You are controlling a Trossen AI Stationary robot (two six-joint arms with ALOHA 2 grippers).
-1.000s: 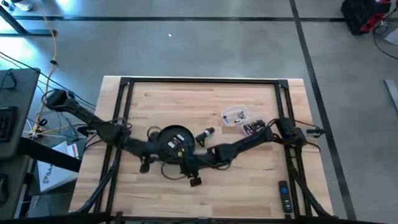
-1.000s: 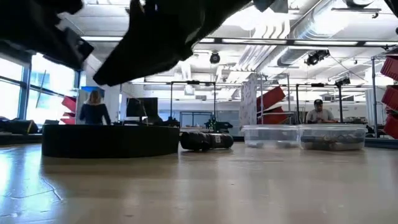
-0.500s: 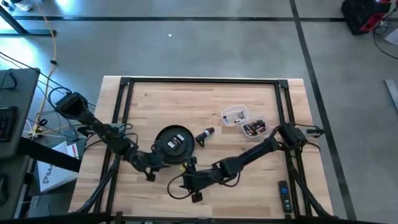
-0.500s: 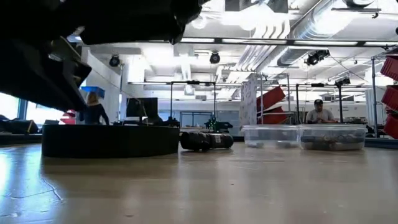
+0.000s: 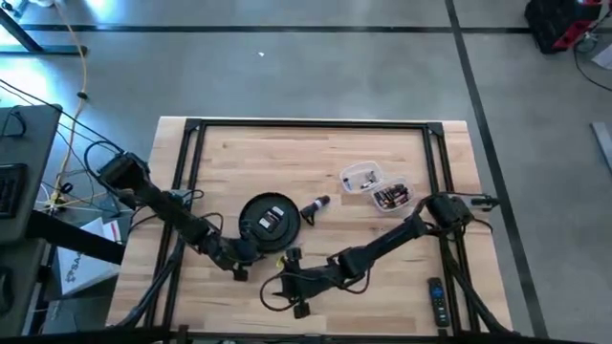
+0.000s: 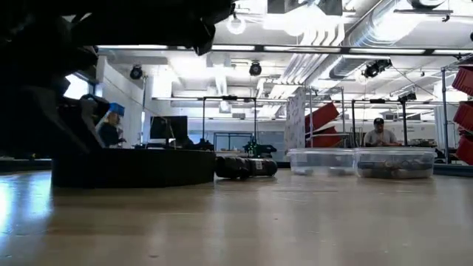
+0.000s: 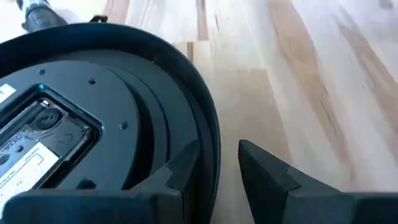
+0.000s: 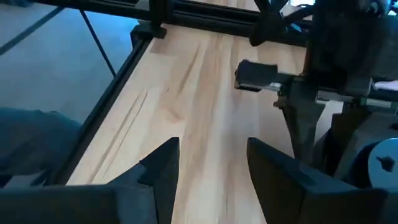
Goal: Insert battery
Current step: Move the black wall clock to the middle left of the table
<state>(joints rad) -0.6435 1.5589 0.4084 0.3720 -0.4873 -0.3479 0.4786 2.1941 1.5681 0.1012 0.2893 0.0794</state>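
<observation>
Left gripper (image 7: pixel 217 165) now down at clock (image 5: pixel 267 221) rim, fingers spread astride it; right gripper (image 8: pixel 211 163) backed off, spread, empty. Grip pending.

Black round device (image 5: pixel 267 221) with a white label, pale striped wood table (image 5: pixel 316 158) — black frame, dark arms.

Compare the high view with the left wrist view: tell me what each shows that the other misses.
Only the high view shows the right claw near the table's front edge, two clear containers, a flashlight and a remote. Only the left wrist view shows the left claw open, with one finger against the rim of the black round device and the other over bare wood, and the device's open compartment up close. Both show the device and the wooden table.
</observation>
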